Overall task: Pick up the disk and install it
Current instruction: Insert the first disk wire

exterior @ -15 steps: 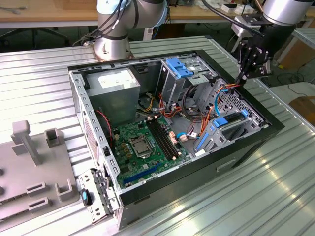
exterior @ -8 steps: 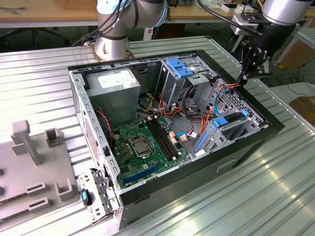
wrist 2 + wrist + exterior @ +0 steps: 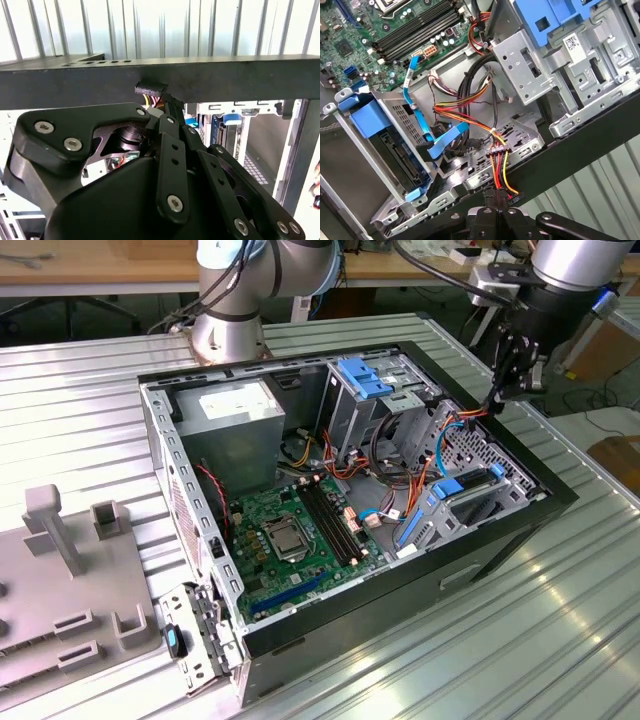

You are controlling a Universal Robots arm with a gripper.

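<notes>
Everything sits on a ribbed metal table [image 3: 480,650], silver slats catching a fair bit of glare. The open computer case [image 3: 350,610] lies on its side in the middle, open side facing up. The robot arm's base [image 3: 228,335] stands on the table just behind the case's far wall. At the exterior view's left there's a grey fixture plate [image 3: 50,640] resting on the slats with a few upright blocks [image 3: 55,520] on it. It's right by the case's near corner, can't tell if they touch.

There is one computer case [image 3: 400,612], one motherboard [image 3: 255,515], one disk [image 3: 395,150], one claw [image 3: 497,393] and one gripped plug [image 3: 506,197].
</notes>
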